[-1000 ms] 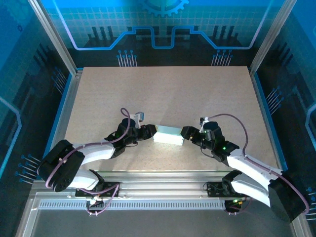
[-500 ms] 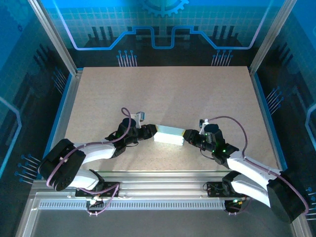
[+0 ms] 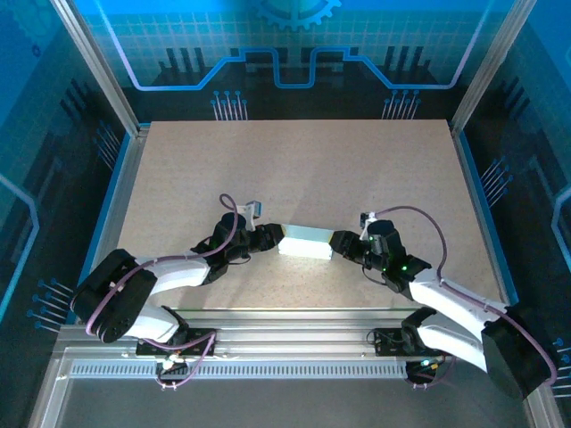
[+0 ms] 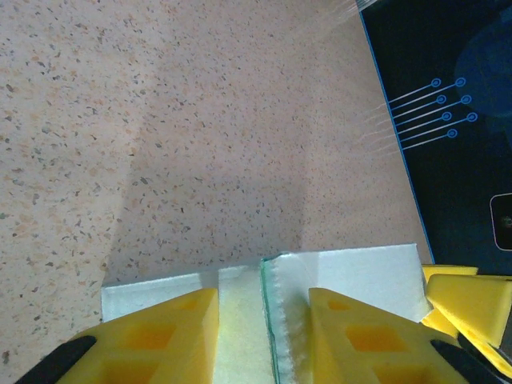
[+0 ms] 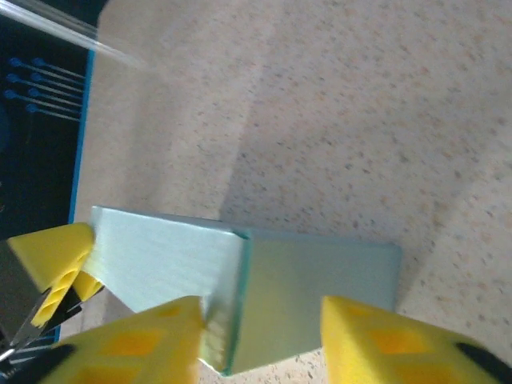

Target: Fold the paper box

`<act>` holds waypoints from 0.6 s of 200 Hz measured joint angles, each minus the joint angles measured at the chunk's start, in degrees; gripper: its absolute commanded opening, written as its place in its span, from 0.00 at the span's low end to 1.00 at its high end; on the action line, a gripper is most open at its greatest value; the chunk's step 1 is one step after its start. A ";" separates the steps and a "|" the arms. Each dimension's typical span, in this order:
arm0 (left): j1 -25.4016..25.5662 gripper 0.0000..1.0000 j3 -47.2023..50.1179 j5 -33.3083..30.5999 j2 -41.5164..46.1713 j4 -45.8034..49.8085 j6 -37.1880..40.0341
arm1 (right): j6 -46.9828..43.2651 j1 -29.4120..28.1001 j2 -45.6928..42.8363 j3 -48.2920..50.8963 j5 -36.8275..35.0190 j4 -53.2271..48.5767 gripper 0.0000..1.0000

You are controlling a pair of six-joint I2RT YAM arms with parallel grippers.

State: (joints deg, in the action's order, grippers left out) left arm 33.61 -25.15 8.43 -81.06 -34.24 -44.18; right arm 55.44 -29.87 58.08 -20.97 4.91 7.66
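Arms hardly moved at the paper box [image 3: 305, 242] since a second ago; lying low-centre on the tabletop [image 3: 294, 160]. Left jaws astride its left edge, grip impossible to tell; right jaws spread around its right corner. Risk: uneven squeeze crushing or skidding the thin card.

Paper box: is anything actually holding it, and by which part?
Cannot tell. The left gripper is at the paper box at its left end, the right gripper at its right end, each straddling a fold.
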 measured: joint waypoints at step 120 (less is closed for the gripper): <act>-0.02 0.29 -0.04 0.22 -0.68 -0.98 0.79 | -14.62 -0.07 15.21 -17.97 0.74 -13.40 0.72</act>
State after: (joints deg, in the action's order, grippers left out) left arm 33.58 -25.19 8.64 -81.73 -35.22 -43.40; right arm 40.82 -29.93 73.30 -38.94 5.65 -5.74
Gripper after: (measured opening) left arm 0.303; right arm 0.746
